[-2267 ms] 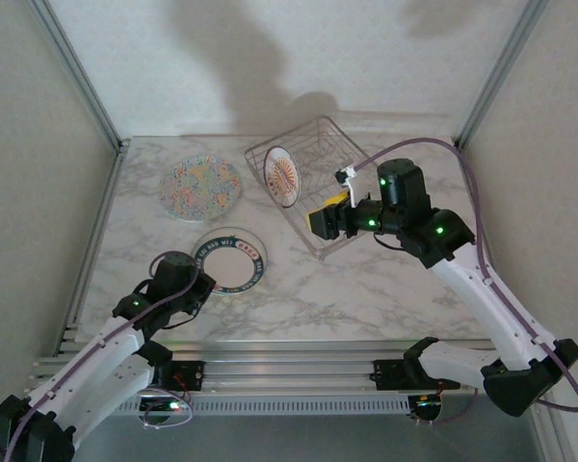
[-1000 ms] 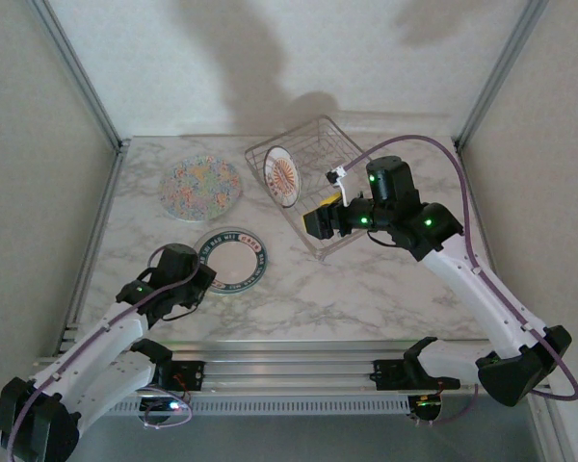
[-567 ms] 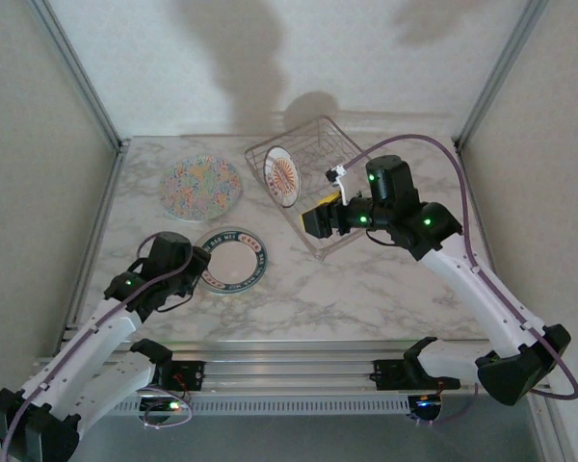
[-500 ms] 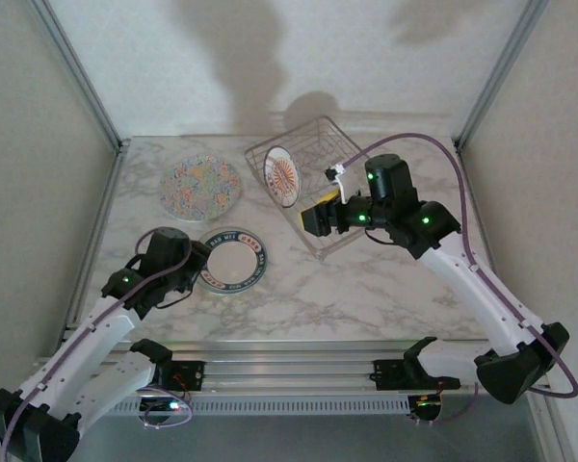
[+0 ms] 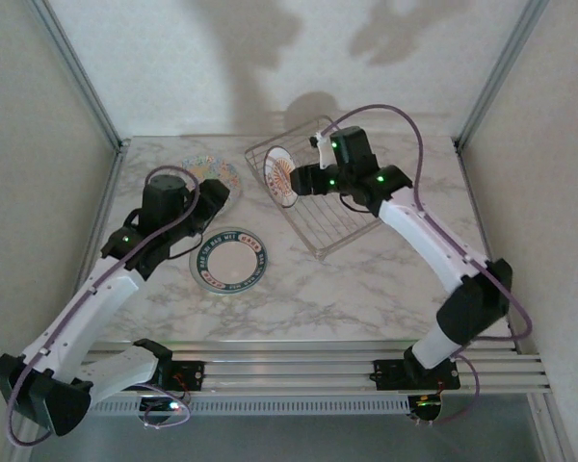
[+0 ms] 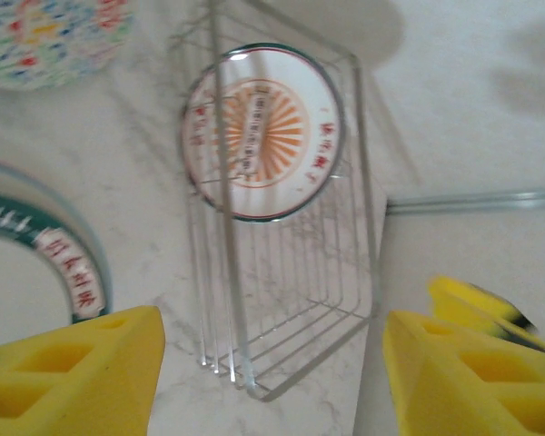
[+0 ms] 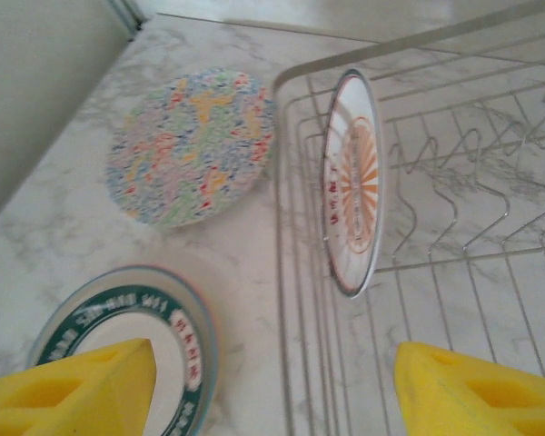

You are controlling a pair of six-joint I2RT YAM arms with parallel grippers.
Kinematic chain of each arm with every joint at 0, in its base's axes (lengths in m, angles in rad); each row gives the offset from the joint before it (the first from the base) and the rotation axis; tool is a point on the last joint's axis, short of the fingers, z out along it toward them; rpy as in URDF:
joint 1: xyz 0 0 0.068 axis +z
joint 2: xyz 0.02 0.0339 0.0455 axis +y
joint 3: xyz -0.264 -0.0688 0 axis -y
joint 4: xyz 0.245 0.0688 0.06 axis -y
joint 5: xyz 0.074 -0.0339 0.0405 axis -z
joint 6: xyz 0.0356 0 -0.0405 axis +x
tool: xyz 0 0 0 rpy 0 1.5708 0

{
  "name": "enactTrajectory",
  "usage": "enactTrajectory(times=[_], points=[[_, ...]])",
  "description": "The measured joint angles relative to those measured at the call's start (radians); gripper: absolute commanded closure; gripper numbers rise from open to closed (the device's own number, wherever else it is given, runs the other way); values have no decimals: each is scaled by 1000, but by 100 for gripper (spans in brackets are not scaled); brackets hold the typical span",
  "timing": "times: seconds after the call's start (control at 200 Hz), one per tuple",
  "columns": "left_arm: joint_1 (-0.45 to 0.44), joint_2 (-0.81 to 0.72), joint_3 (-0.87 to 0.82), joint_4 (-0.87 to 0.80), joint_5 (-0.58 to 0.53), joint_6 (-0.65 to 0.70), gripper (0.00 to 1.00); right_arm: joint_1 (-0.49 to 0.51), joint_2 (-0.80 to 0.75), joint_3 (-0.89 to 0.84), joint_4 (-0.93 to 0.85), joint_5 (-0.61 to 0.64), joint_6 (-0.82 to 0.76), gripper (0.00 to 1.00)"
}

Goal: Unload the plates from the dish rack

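Right gripper [image 5: 303,180]: I am arriving beside the sunburst plate [image 5: 282,176], fingers apart.
Left gripper [image 5: 212,192]: rising too, fingers apart (holding nothing).
Rack [image 5: 320,253]: the sunburst plate is standing inside, seemingly the last one.

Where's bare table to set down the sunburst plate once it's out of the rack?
Free: the marble in front of the rack, right of the green-rimmed plate, out to the near rail. Crowded: the left side, where the speckled plate and green-rimmed plate lie by the left arm.
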Motion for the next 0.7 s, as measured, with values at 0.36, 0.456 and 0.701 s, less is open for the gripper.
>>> enactTrajectory(times=[0.36, 0.456, 0.701], points=[[-6, 41, 140, 43, 41, 169, 36, -35, 304, 143, 61, 10, -24, 32], [-6, 55, 145, 42, 48, 188, 36, -35, 359, 186, 61, 12, -29, 33], [-6, 56, 132, 66, 87, 179, 36, -36, 468, 295, 39, 45, -54, 36]])
